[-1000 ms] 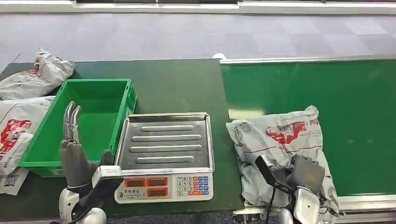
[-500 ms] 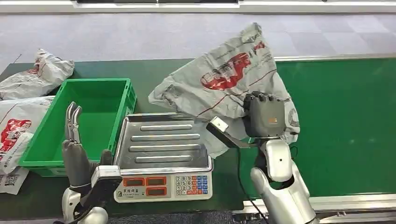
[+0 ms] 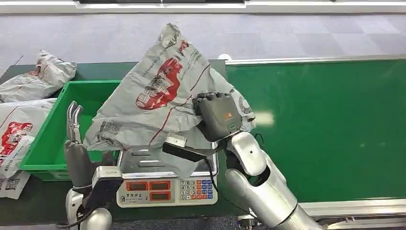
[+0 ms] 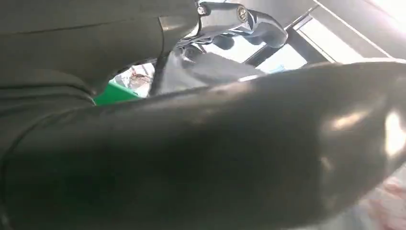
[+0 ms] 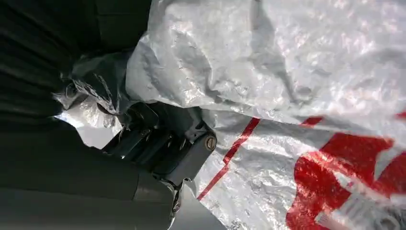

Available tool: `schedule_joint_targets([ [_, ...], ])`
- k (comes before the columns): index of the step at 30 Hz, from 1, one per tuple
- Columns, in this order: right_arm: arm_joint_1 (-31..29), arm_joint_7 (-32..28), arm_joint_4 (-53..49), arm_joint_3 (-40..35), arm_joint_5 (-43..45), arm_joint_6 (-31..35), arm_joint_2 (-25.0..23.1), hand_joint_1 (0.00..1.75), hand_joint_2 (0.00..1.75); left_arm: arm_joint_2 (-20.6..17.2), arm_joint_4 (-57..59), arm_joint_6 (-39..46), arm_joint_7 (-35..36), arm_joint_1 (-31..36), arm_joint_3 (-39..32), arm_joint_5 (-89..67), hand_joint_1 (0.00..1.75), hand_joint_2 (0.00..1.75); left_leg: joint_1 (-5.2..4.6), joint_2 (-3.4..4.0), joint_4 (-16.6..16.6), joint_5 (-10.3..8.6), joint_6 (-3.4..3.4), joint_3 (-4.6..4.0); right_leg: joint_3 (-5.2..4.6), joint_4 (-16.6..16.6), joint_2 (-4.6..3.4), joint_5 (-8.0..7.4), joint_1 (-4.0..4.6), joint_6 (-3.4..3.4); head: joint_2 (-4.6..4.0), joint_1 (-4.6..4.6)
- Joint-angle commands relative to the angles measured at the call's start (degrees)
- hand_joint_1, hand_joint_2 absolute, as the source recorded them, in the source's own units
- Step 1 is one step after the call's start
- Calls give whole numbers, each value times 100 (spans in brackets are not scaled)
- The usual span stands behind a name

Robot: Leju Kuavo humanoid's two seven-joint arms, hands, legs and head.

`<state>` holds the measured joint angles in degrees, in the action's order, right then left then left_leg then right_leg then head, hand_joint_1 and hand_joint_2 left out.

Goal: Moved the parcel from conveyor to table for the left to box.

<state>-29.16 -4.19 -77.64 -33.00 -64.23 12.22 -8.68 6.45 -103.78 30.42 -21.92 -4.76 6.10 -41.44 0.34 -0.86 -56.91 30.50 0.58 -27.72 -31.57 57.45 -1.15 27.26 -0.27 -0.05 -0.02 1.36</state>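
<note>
The right hand (image 5: 158, 143) grips the crinkled grey plastic parcel (image 5: 297, 96), its dark fingers (image 5: 139, 132) pressed into the film, with red printing toward 4 o'clock.

Parcel sorting station: green conveyor belt (image 3: 335, 129), weighing scale (image 3: 167, 184), green crate (image 3: 45, 143) on worktop (image 3: 158, 72), printed mail bags (image 3: 36, 76) piled beside

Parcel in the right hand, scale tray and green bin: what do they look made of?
Parcel: thin grey plastic film with red print, going by its crinkles and sheen; the right hand grips it.
Scale tray: looks like brushed metal, probably steel; reflective, with raised ribs.
Green bin: apparently rigid moulded plastic, smooth and evenly coloured.
</note>
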Motion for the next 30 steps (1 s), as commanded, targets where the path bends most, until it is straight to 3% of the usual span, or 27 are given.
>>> schedule_joint_targets([
  [1, -510, -599, 1960, -276, 1608, -460, -293, 175, 175, 5, 273, -10, 78, 156, -54, -57, 0, 0, -2, 11, 5, -4, 1, 3, -1, -2, -2, -5, -2, 1, 0, 2],
  [4, -567, -824, 2549, -214, 1883, -394, -388, 175, 175, 4, 212, -44, 113, 174, -57, -104, 0, 0, -2, 12, 6, -4, 1, 4, 0, -2, -3, -5, -2, 0, 0, 0],
  [15, -558, -555, 3418, 70, 2188, -717, -416, 175, 175, -56, 13, -74, 338, 65, 2, -269, 0, 0, -2, 3, 10, -11, 1, -3, -3, -9, 12, -8, -2, 1, 0, 2],
  [16, -558, -555, 3418, 70, 2188, -717, -416, 9, 175, -56, 13, -74, 338, 65, 2, -269, 0, 0, -2, 0, 6, -8, 1, -3, -3, -6, 12, -6, -1, 1, 0, 2],
  [17, -564, -506, 3484, 114, 2175, -680, -422, 0, 175, -74, 31, -84, 350, 74, 19, -279, 0, 0, -3, -1, 10, -14, 1, -9, -8, -9, 16, -11, -2, 2, 0, 2],
  [20, -523, -403, 3400, 222, 1989, -398, -365, 0, 175, -70, 34, -31, 378, 87, 52, -305, 0, 0, -2, 2, 1, -4, 1, -4, -5, -1, 7, -3, -1, 0, 0, 2],
  [30, -393, -500, 2494, 608, 2154, -653, -134, 0, 175, -51, 54, -23, 370, 116, 40, -309, 0, 0, -3, -6, 2, -12, 1, -17, -15, -5, 22, -8, -2, 1, 0, 2],
])
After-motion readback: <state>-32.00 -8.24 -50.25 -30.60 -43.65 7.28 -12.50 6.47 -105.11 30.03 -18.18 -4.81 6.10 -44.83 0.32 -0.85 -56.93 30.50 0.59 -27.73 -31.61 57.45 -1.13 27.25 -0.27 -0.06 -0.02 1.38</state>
